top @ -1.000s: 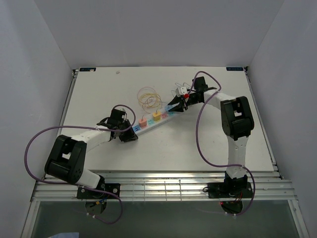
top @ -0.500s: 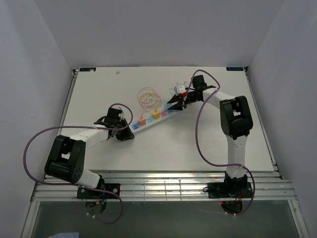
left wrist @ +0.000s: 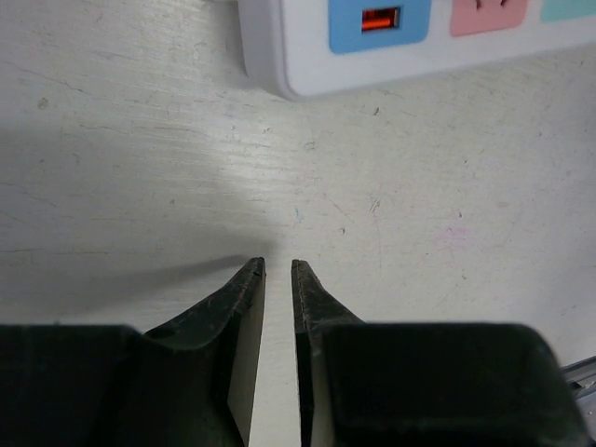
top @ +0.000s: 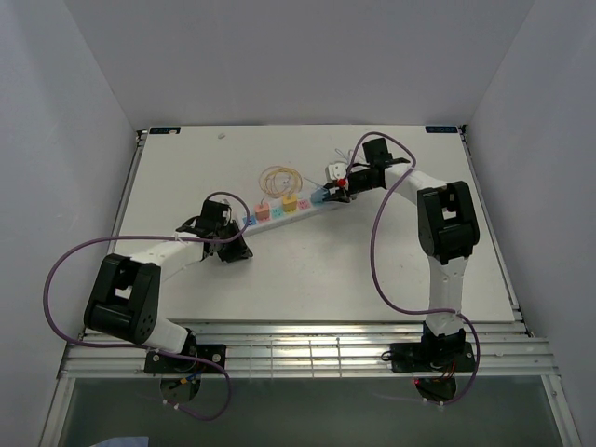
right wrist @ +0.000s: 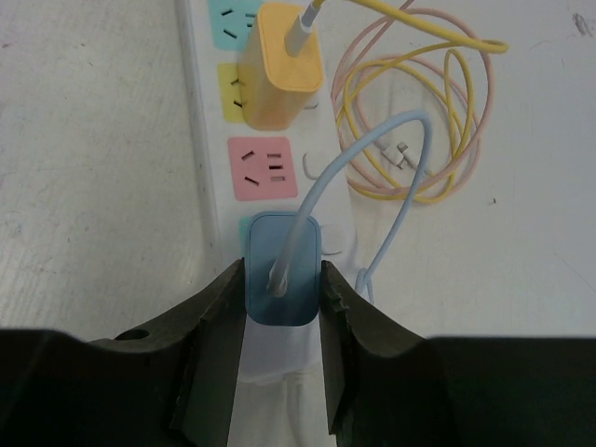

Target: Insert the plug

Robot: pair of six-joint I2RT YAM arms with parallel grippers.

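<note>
A white power strip (top: 279, 211) lies slanted at mid-table; in the right wrist view (right wrist: 200, 140) it has coloured sockets. My right gripper (right wrist: 282, 279) is shut on a blue plug (right wrist: 283, 270) that stands on the strip's end socket, a finger (right wrist: 219, 317) touching each side. Its pale blue cable (right wrist: 372, 140) loops away. In the top view the right gripper (top: 333, 193) is at the strip's right end. My left gripper (left wrist: 277, 265) is nearly closed and empty, over bare table just short of the strip's other end (left wrist: 372, 42), where a red-lit switch (left wrist: 379, 19) shows.
An orange plug (right wrist: 279, 65) sits in a socket two places beyond the blue plug, with a free pink socket (right wrist: 264, 168) between them. Coiled yellow and pink cables (right wrist: 419, 121) lie beside the strip, also in the top view (top: 279, 180). White walls enclose the table.
The right gripper and the power strip have shifted toward the far side of the table. The strip's left end has moved away from the left gripper, which stays shut.
</note>
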